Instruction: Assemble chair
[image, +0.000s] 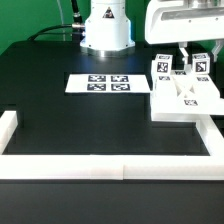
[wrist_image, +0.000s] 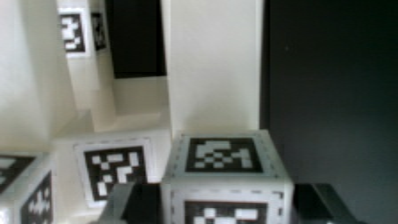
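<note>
The black table (image: 70, 120) carries the marker board (image: 108, 84) near its middle. The white chair parts (image: 185, 95) stand clustered at the exterior view's right. The gripper (image: 196, 55) hangs over them, its fingers narrowed around a tagged block (wrist_image: 228, 160); whether they really hold it, I cannot tell. A weak, off-centre grip may tip the neighbouring pieces.

You are looking at a black counter (image: 60, 110) edged by white border rails (image: 60, 165). The marker board (image: 107, 84) is white with black-and-white square tags. Beside it, toward the exterior view's right, the chair parts (image: 185, 98) are white and carry the same black-and-white tags, sharp in the wrist view (wrist_image: 222, 155).
</note>
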